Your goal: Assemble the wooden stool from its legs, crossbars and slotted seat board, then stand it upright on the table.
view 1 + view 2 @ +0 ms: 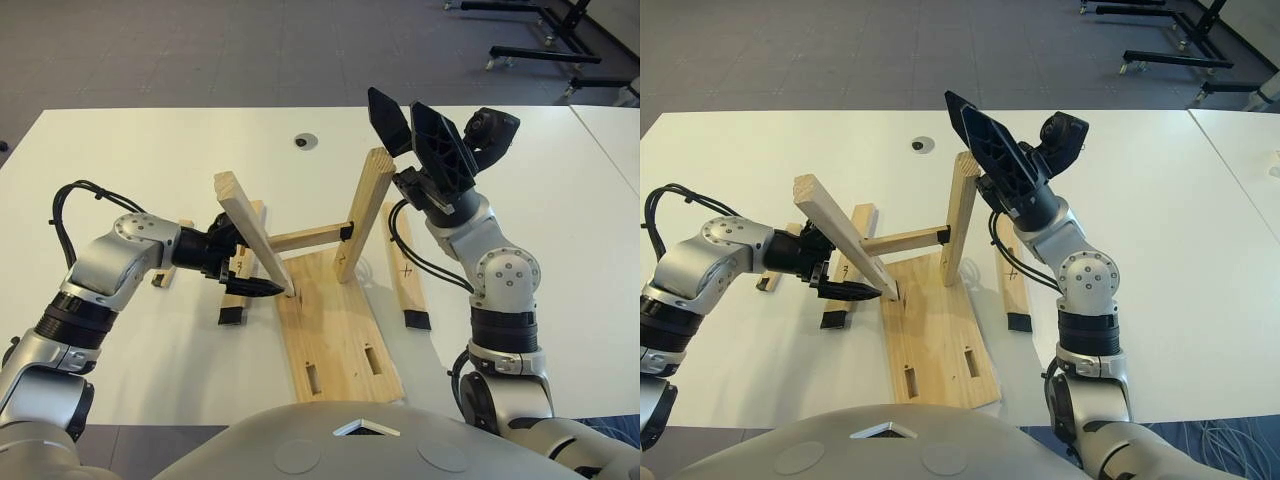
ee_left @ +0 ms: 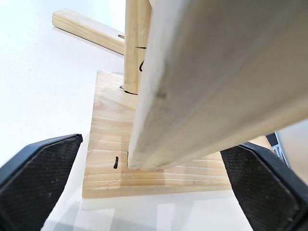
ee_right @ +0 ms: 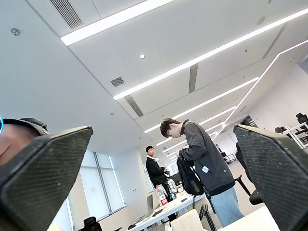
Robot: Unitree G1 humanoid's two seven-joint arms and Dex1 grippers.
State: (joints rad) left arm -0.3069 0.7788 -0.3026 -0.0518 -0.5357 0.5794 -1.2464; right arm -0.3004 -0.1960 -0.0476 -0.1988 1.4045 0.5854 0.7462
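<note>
The slotted seat board (image 1: 340, 345) lies flat on the white table (image 1: 150, 160). Two legs stand in it, joined by a crossbar (image 1: 310, 238): the left leg (image 1: 250, 232) leans steeply and the right leg (image 1: 365, 215) is nearly upright. My left gripper (image 1: 255, 287) is open low at the leaning leg's foot. In the left wrist view its fingers (image 2: 38, 173) straddle that leg (image 2: 211, 82) without touching it. My right gripper (image 1: 405, 125) is open and points upward just above the upright leg's top, holding nothing.
A loose leg (image 1: 408, 275) with a black end lies right of the seat board. Another loose piece (image 1: 238, 290) lies behind the leaning leg, and a small wooden piece (image 1: 163, 277) lies by my left wrist. A round grommet (image 1: 303, 141) sits at the table's back.
</note>
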